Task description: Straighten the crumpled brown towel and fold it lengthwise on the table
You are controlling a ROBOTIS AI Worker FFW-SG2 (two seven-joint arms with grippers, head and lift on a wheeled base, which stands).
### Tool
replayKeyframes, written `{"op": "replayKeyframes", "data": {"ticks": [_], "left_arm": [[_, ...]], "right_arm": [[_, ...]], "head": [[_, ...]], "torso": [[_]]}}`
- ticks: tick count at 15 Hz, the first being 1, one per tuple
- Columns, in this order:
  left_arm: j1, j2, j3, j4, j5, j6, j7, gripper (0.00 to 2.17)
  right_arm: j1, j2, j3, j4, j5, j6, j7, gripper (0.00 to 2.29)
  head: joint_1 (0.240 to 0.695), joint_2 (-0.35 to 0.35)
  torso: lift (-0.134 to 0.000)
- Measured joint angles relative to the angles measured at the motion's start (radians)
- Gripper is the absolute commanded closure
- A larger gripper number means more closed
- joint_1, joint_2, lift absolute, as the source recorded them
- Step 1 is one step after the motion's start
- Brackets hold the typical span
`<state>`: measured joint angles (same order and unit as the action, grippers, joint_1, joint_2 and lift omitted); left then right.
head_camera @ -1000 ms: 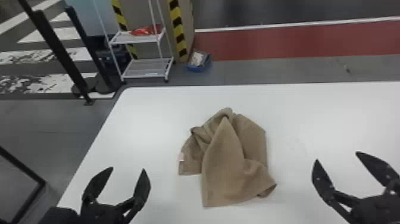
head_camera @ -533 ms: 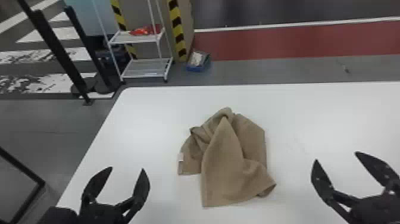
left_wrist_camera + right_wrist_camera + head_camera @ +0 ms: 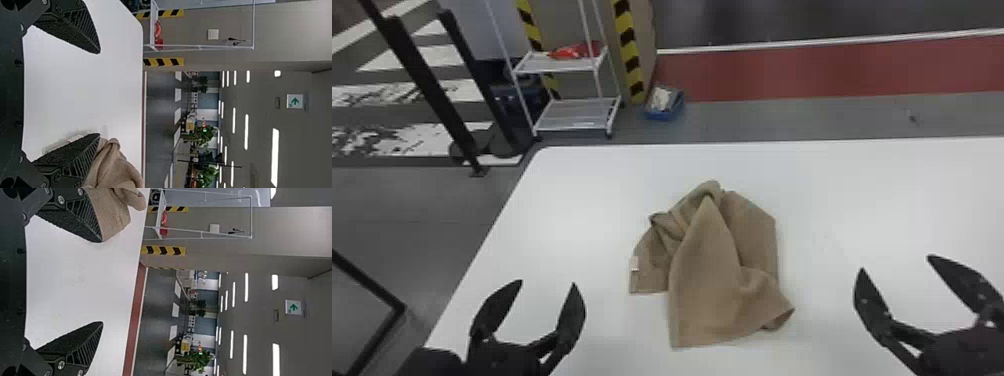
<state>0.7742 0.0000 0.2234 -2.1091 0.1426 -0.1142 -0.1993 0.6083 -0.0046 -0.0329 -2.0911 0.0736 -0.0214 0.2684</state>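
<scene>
On the table (image 3: pixel 582 200), towel (image 3: pixel 707 280) unchanged, still crumpled; left gripper (image 3: pixel 547 282) and right gripper (image 3: pixel 896 263) static, spread, empty. So straightening looks yet to start.

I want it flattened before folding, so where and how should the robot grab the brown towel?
I'd take the near right corner of the brown towel, coming from the right with the right pincer. Its edge appears to curl up, so it should pinch easily; the near left corner looks flatter.
</scene>
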Motion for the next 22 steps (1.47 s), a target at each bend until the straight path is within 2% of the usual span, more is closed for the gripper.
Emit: {"op": "replayKeyframes", "data": {"ticks": [2,3,4,6,7,11,14,17,22], "left_arm": [[0.001,0.000,-0.001,0.000,0.000,0.000,-0.003,0.15],[0.002,0.000,-0.001,0.000,0.000,0.000,-0.004,0.15],[0.002,0.000,0.000,0.002,0.000,0.000,-0.005,0.15],[0.001,0.000,-0.001,0.006,0.000,0.000,-0.006,0.15],[0.000,0.000,-0.003,0.007,0.000,0.000,-0.006,0.15],[-0.007,0.000,-0.009,0.014,0.000,0.000,-0.008,0.15],[-0.018,0.000,-0.006,0.031,0.000,0.000,-0.006,0.15],[-0.027,0.000,0.002,0.048,0.001,-0.003,-0.006,0.15],[-0.049,0.000,0.020,0.073,0.010,-0.003,-0.005,0.15]], "right_arm": [[0.000,0.000,-0.026,0.000,0.000,0.014,0.000,0.15],[-0.001,0.000,-0.047,0.003,0.002,0.017,0.011,0.15],[-0.002,0.000,-0.073,0.009,0.020,0.007,0.052,0.15],[-0.003,0.000,-0.106,0.024,0.108,-0.071,0.138,0.15],[-0.003,0.000,-0.109,0.029,0.160,-0.101,0.161,0.15],[-0.005,0.000,-0.052,0.045,0.398,-0.138,0.217,0.15],[-0.034,0.000,0.008,0.079,0.522,-0.130,0.243,0.18],[-0.071,0.000,0.068,0.114,0.601,-0.074,0.245,0.18],[-0.136,0.000,0.111,0.170,0.641,0.006,0.245,0.27]], "head": [[0.695,0.166],[0.695,0.139],[0.695,0.133],[0.695,0.134],[0.695,0.139],[0.695,0.194],[0.695,0.254],[0.695,0.296],[0.695,0.316]], "torso": [[-0.124],[-0.124],[-0.124],[-0.124],[-0.124],[-0.124],[-0.124],[-0.124],[-0.124]]}}
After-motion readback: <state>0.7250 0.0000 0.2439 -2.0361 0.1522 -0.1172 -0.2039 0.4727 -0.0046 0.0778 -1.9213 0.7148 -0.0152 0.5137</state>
